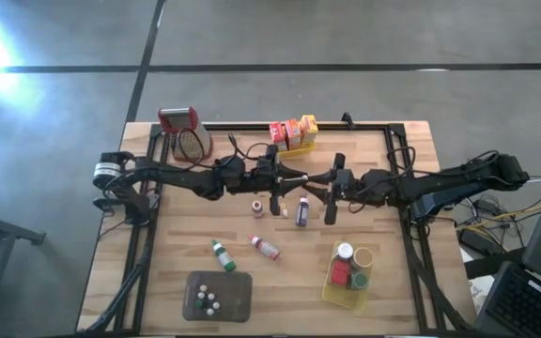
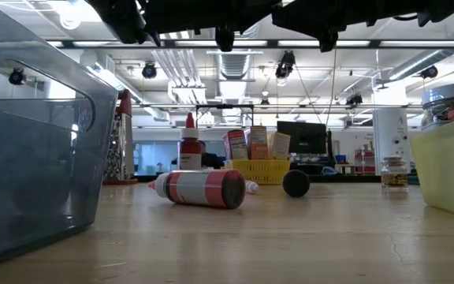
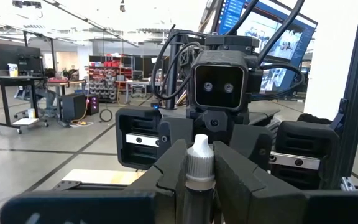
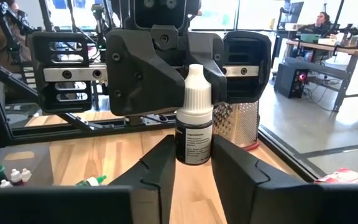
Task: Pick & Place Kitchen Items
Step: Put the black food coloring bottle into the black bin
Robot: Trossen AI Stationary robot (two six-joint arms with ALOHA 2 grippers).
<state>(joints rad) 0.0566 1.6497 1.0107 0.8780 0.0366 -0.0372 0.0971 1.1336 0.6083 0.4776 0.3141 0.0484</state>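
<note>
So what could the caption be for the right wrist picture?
Handover: the left end effector holds a white-capped bottle between the right end effector's fingers.

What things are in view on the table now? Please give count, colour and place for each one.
grater: one, metal with red handle, table's far left
boxes: three, red, orange, yellow, in far basket
near basket: one, yellow, near right
jars: three, in near basket
red block: one, in near basket
tray: one, grey, near edge
small bottles: several, in tray
lying bottles: two, red-striped and green-capped, beyond tray
small items: three, mid-table
white-capped bottle: one, dark, in the air
left gripper: shut on white-capped bottle
right gripper: at the same bottle
</note>
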